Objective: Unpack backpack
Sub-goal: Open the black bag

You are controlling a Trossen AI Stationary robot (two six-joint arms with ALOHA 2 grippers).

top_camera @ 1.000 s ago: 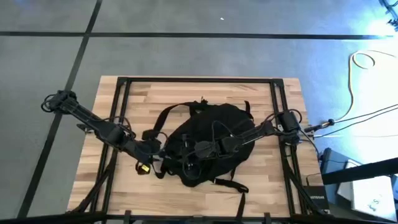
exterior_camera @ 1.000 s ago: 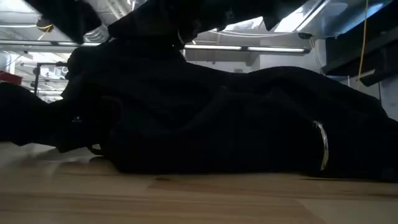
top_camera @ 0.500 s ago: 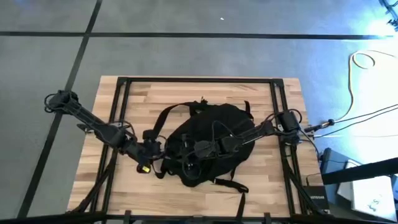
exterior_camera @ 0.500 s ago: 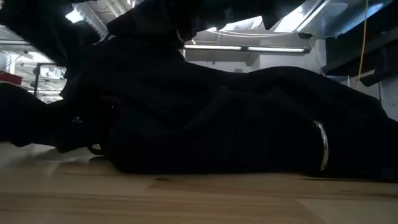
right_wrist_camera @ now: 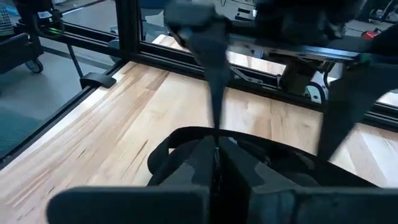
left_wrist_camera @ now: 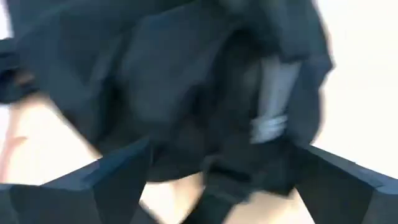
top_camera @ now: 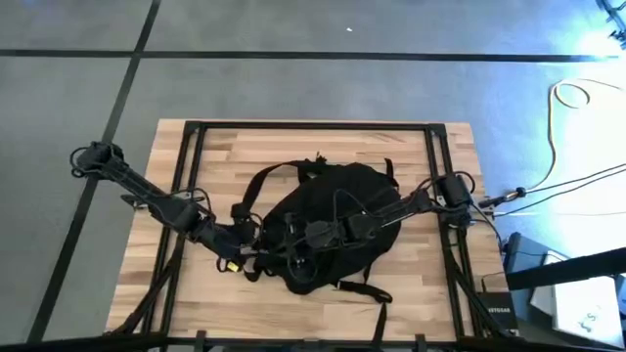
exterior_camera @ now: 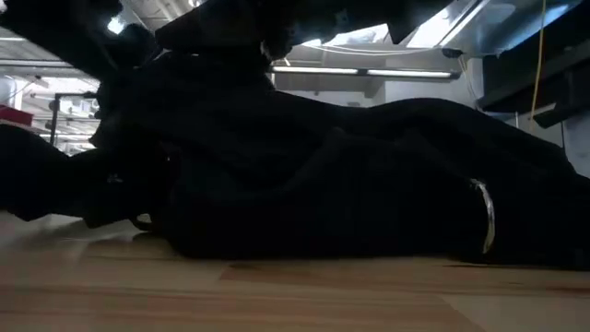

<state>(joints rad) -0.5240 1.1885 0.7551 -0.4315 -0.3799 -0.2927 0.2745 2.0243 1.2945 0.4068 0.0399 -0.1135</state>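
The black backpack [top_camera: 337, 210] lies flat on the middle of the wooden table, its shoulder-strap loop [top_camera: 256, 186] spread toward the far left. In the low view it fills the picture as a dark mound [exterior_camera: 350, 184] resting on the wood. My left gripper [top_camera: 252, 252] is at the backpack's left near side. It stands open, and in the left wrist view its fingers [left_wrist_camera: 118, 177] flank a bunch of black fabric [left_wrist_camera: 205, 106]; whether they touch it does not show. My right gripper [top_camera: 298, 238] reaches over the backpack from the right, shut on a thin strap. My right gripper pinches a narrow black strap [right_wrist_camera: 216, 134] between its two shut fingers, over the backpack's left part. The strap bends round in a curved loop by the fingertips. The fingers lie low over the backpack, coming from the table's right.
Black frame rails [top_camera: 313, 126] run round the table's edges. Bare wood [top_camera: 323, 147] lies beyond the backpack and along the near edge [exterior_camera: 295, 295]. A pale buckle [exterior_camera: 481, 217] shows on the backpack's near side. Cables trail on the floor at the right [top_camera: 577, 98].
My left gripper has moved a little toward the table's right and near edge, closing in on the backpack's left near side. The backpack's near side has shifted slightly in the low view. My right gripper has kept still.
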